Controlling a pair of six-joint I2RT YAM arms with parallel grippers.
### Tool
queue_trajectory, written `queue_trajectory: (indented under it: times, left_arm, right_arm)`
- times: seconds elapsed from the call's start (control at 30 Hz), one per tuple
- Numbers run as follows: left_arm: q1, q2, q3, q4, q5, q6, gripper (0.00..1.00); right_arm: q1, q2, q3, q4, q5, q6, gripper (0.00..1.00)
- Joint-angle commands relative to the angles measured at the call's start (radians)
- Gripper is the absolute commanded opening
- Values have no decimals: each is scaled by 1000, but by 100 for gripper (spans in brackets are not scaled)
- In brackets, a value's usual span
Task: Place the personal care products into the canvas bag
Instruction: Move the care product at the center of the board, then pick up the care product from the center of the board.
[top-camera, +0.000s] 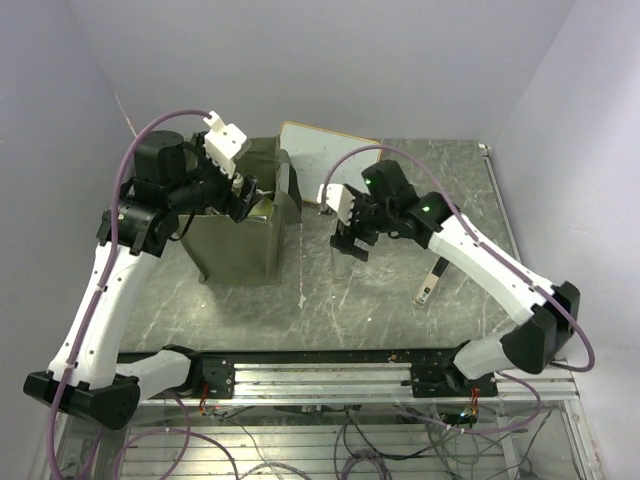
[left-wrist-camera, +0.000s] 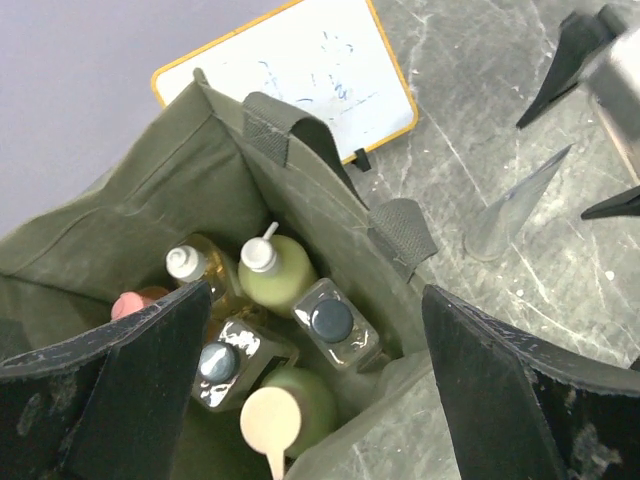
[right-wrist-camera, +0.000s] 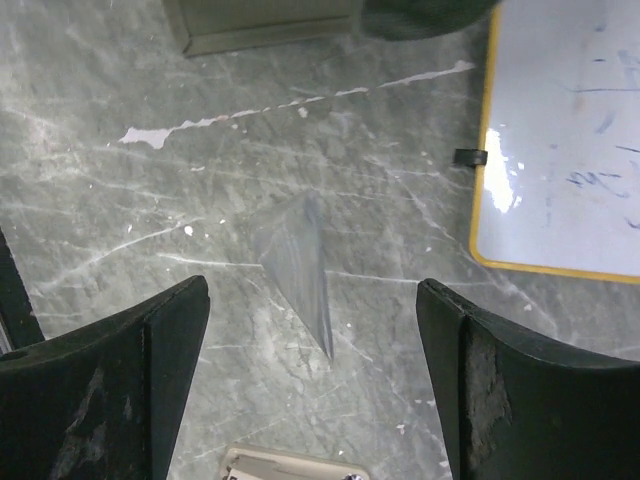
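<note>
The left end effector's fingers (left-wrist-camera: 150, 380) fill the bottom of the left wrist view, black, scuffed and spread wide with nothing between them. The left end effector (left-wrist-camera: 315, 300) hangs released over the open mouth of the bag (left-wrist-camera: 150, 190).

All the bottles in sight stand inside the bag:
- The yellow-green pump bottle (left-wrist-camera: 280, 280) and the amber pump bottle (left-wrist-camera: 200, 270) stand side by side toward the bag's far wall.
- A pink cap (left-wrist-camera: 128, 303) shows beside the amber one, half hidden by a finger.
- Two clear bottles with grey-blue caps (left-wrist-camera: 335, 325) (left-wrist-camera: 222, 365) sit nearer.
- A green bottle with a pale round cap (left-wrist-camera: 272, 418) is nearest of all.

The bag is olive, with soft walls, and a strap handle (left-wrist-camera: 285, 130) folds over its rim. It stands on the marbled grey desk (top-camera: 330, 310).

The whiteboard (top-camera: 325, 160) lies behind the bag and to its right. Whether the two touch I cannot tell.

The right end effector (right-wrist-camera: 312, 290) is to the right of the bag, apart from it, well above a see-through object on the desk. Its fingers (right-wrist-camera: 500, 390) stand apart and grip nothing.

Farther right of the bag, past the right end effector, a slim dark-and-white stick (top-camera: 428, 285) lies on the desk. It is too small to tell what it is.
</note>
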Motion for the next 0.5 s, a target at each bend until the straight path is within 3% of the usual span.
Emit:
queue_trajectory:
  times: [0.0,0.2,0.37,0.47]
  left_arm:
    - [-17,56,46,22,98,-1,97]
    - [-163,125,84,1,77,88,96]
    - [-278,259,206,-104,69,186,96]
    - [-347,336,246,-132,52,230,95]
  right_arm:
    - [-81,-114,-23,73,-68,73,84]
    - [-399,-264,-90,214,-250,233,84]
    - [-658,-326,-191,357,-385,388,84]
    - [-744,-329,-225,375,-444,413,84]
